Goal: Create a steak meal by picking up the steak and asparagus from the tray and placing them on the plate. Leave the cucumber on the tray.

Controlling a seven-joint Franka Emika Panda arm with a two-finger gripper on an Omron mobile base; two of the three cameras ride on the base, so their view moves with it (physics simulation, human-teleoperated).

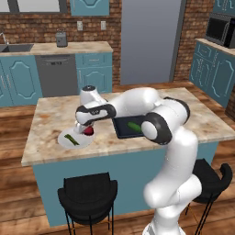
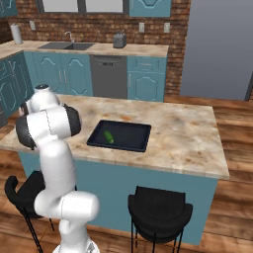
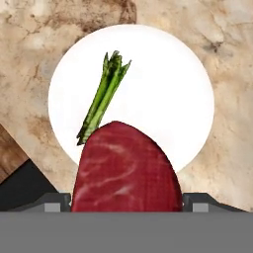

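- Steak (image 3: pixel 126 168) is seen held between the two fingertips in the hand view: a dark-red marbled lump, its flanks meeting the dark finger pads (image 3: pixel 52 201) at lower left and lower right.
- Gripper (image 1: pixel 87 131) is closed onto the steak; the jaws are kept apart by the steak's width, with no gap visible on either side.
- Steak (image 1: pixel 89 131) is positioned above the plate (image 1: pixel 62 138) in the left base view, at the plate's right edge. Whether it touches the plate surface cannot be told.
- Plate (image 3: pixel 192 94) is recorded as round, plain white, lying on the marbled island counter (image 1: pixel 50 114).
- Asparagus (image 3: pixel 103 98) is already lying on the plate, tips pointing toward the top of the hand view; its lower end is visible just left of the steak.
- Asparagus (image 1: pixel 71 139) is noted in the left base view as a thin olive stalk lying diagonally on the plate, just beside the gripper.
- Tray (image 2: pixel 126 140) is seen in the right base view as a flat black rectangle on the counter (image 2: pixel 188 133), right of the arm.
- Cucumber (image 2: pixel 108 137) is lying on the tray, in its left half, tilted diagonally.
- Tray (image 1: pixel 120 131) is partly covered by the arm in the left base view; the cucumber (image 1: pixel 135 125) is visible on it, well apart from the plate.
- Two black stools (image 2: pixel 159 210) are standing against the near side of the island.
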